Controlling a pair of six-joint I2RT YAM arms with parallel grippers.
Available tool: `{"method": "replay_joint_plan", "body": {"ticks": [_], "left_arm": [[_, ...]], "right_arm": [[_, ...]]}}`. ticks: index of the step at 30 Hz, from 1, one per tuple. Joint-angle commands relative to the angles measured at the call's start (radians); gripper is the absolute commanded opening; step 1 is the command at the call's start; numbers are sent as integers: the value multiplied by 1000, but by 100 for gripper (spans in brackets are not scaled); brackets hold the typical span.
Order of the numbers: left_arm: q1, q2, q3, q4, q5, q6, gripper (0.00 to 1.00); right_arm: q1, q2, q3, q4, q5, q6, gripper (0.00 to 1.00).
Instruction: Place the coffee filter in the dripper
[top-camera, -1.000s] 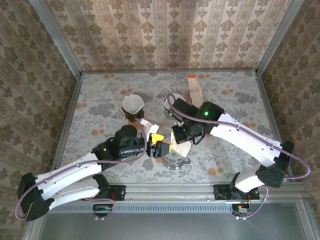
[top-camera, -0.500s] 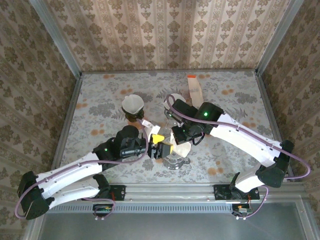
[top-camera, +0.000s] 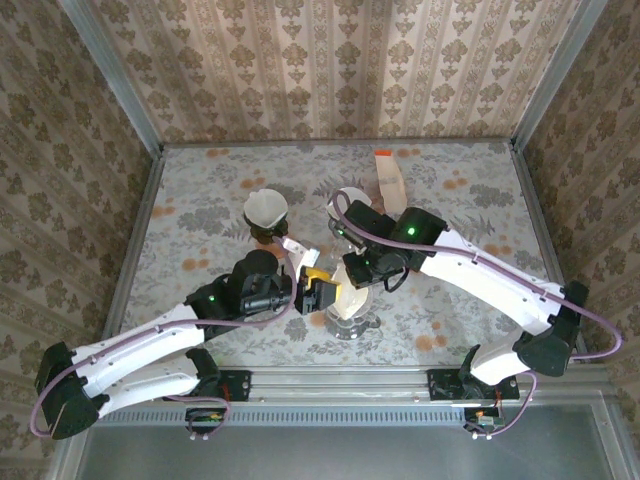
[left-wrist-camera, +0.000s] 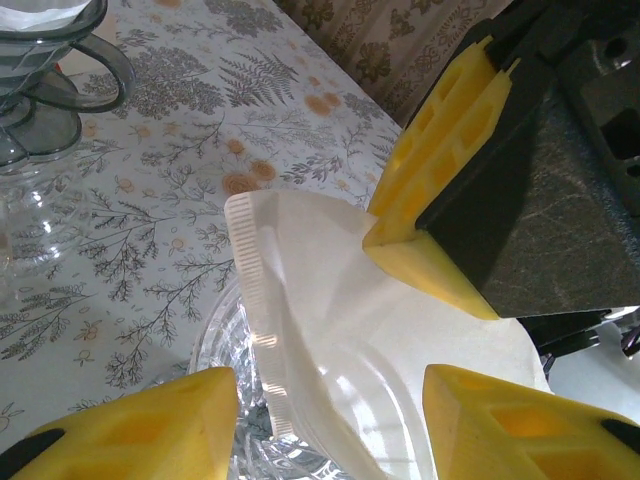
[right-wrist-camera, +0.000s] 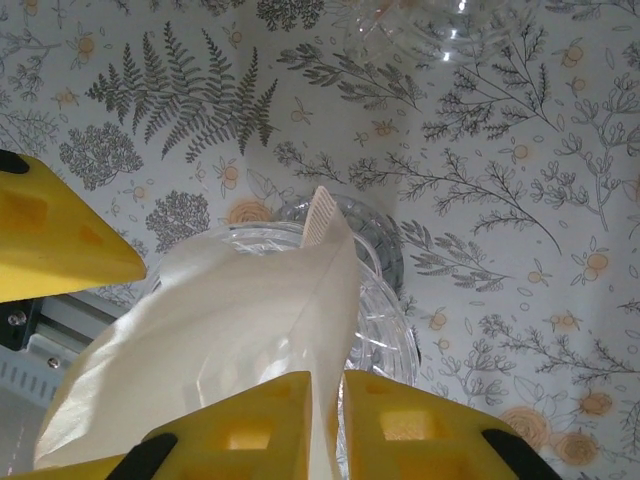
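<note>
The right gripper (right-wrist-camera: 327, 395) is opening slightly at the coffee filter (right-wrist-camera: 215, 330), with both yellow fingers letting go of the paper at its near side. The filter is spread over the mouth of the glass dripper (right-wrist-camera: 388, 300). Its crimped edge stands up above the far rim, and I cannot tell if the paper already sits fully inside.

The left gripper (left-wrist-camera: 328, 382) is about half open just left of the dripper, holding nothing. One of its fingers (left-wrist-camera: 140, 420) is on each side of the filter's lower part, close to the glass rim, so there is little free room between the two grippers.

The dripper stands near the front edge of the table (top-camera: 470, 210), about in the middle. A second dripper (top-camera: 266, 211) with paper in it stands farther and to the left, well apart. An orange and white strip (top-camera: 386, 176) lies near the far edge. The right half of the table is open.
</note>
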Motion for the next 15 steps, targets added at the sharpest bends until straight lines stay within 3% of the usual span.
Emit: {"method": "replay_joint_plan", "body": {"ticks": [1,11,15], "left_arm": [[11,0,25,-21,-5,-11,53],[19,-19,21,-61,-10,-20,54],[19,-23,17,-72,-10,-26,55]], "right_arm": [[7,-45,-18,14,34,9,23],[13,-146,-107,71,37,-25,44],[19,-190,-181,117,46,-21,47]]}}
